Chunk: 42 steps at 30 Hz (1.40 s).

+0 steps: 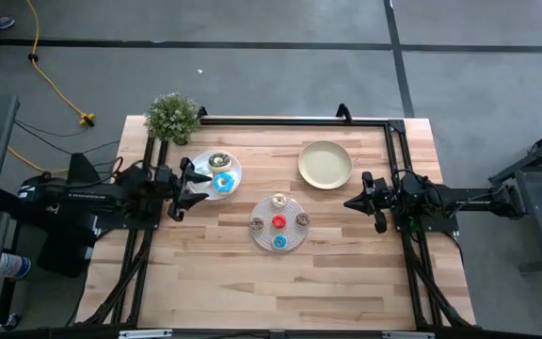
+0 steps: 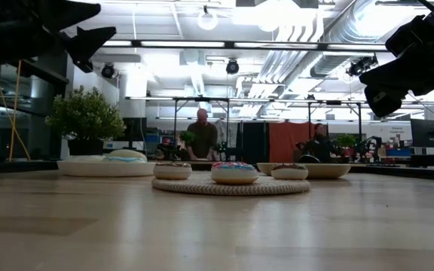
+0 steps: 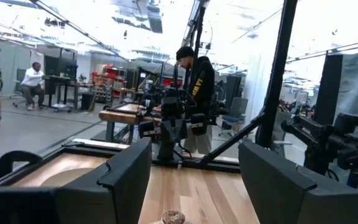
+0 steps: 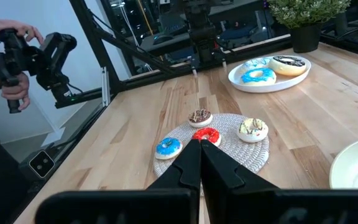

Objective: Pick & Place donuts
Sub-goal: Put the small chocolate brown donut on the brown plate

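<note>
On mat: five mini donuts are seen on the spiral mat (image 1: 290, 241) at table centre — red mini (image 4: 206, 135), blue mini (image 4: 168, 147), two brown minis (image 4: 200, 116), cream mini (image 4: 253, 129).
On white plate: three larger donuts are held by the white plate (image 1: 201, 162) — blue-iced (image 4: 258, 76), dark brown (image 4: 288, 61), white-iced (image 4: 255, 63).
Empty dish: yellow-green plate (image 1: 326, 165), nothing seen in it.
Left gripper (image 1: 179, 188): jaws part open, nothing held, raised just beside the white plate.
Right gripper (image 4: 201, 165): fingers pressed together, nothing held, raised, aimed at the mat.
Handling: rings are judged light, stiff, smooth-iced, so likely slippery.
Grasp point: one finger through the hole, one outside, rim pinched; minis sit close together, so neighbours could be nudged.
</note>
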Motion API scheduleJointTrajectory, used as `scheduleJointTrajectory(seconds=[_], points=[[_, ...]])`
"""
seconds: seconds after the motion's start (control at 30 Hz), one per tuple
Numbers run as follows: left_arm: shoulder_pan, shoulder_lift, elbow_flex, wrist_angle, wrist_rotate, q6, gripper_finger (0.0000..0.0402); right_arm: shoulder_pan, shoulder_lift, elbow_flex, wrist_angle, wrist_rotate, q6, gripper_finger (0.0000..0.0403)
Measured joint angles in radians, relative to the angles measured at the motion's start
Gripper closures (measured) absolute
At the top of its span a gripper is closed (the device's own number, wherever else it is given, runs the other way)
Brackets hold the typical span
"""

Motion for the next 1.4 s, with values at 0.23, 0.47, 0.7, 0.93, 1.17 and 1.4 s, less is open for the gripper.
scheduleJointTrajectory(seconds=[0.23, 0.47, 0.7, 0.93, 1.17, 1.4], points=[[0.000, -0.141, -0.001, -0.260, 0.000, 0.000, 0.0167, 0.000, 0.000, 0.000, 0.000, 0.000, 0.000, 0.0402], [0.000, -0.305, -0.002, -0.515, 0.001, 0.008, 0.0167, 0.000, 0.000, 0.000, 0.000, 0.000, 0.000, 0.0402], [0.000, -0.368, -0.003, -0.624, 0.006, 0.008, 0.0167, 0.000, 0.000, 0.000, 0.000, 0.000, 0.000, 0.0402], [0.000, -0.369, -0.005, -0.643, -0.048, 0.008, 0.0167, 0.000, 0.000, 0.000, -0.001, 0.000, 0.000, 0.0402], [0.000, -0.344, -0.010, -0.646, -0.076, 0.007, 0.0167, 0.000, 0.000, 0.000, 0.000, 0.000, 0.000, 0.0402], [0.000, -0.329, -0.010, -0.645, -0.077, 0.007, 0.0167, 0.000, 0.000, 0.000, 0.000, 0.000, 0.000, 0.0402]])
